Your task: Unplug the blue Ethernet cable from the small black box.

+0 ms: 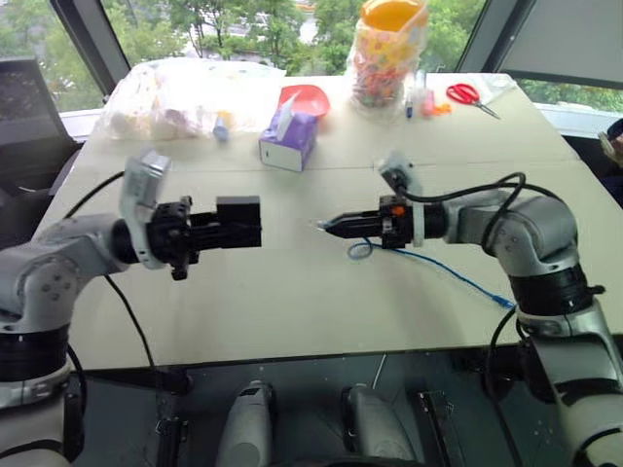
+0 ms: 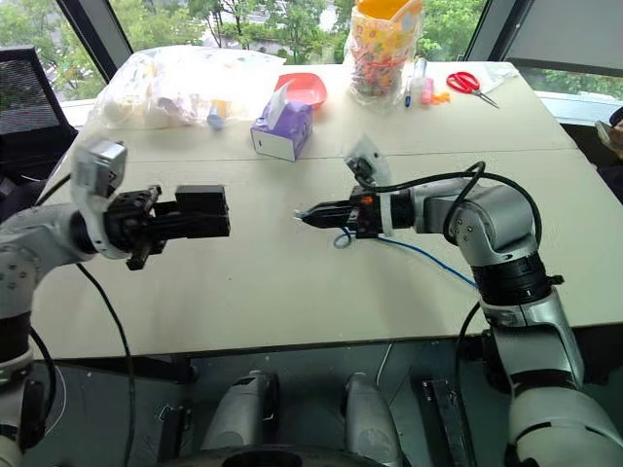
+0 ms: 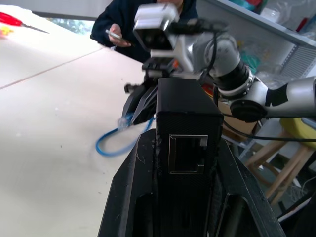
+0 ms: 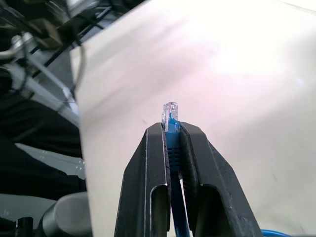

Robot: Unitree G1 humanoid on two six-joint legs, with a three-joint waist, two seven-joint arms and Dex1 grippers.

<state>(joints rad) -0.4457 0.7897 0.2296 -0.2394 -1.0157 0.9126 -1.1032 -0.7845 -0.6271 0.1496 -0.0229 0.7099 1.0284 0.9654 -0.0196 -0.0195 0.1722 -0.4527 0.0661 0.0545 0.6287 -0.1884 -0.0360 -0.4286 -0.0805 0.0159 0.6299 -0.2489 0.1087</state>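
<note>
Beige table (image 1: 292, 302) is sitting under your arms | blue Ethernet cable (image 1: 458, 277) is out of the small black box (image 1: 238, 222), well apart | your right gripper (image 1: 326, 226) is pinching its plug | your left gripper (image 1: 219, 226) is squeezing the box | purple tissue box (image 1: 288, 139) is sitting behind.

A robot test lab or office workroom, set beside large windows.

A wide pale table (image 1: 292, 302) is seen strewn with a tissue box (image 1: 288, 139), scissors (image 1: 470, 96), a red bowl (image 1: 305, 97), a jar of sweets (image 1: 387, 53) and plastic bags (image 1: 180, 97). Trees are framed by the windows (image 1: 243, 24); an office chair (image 1: 27, 107), wire shelving (image 3: 291, 44) and a wooden stool (image 3: 276, 158) are shown nearby.
</note>
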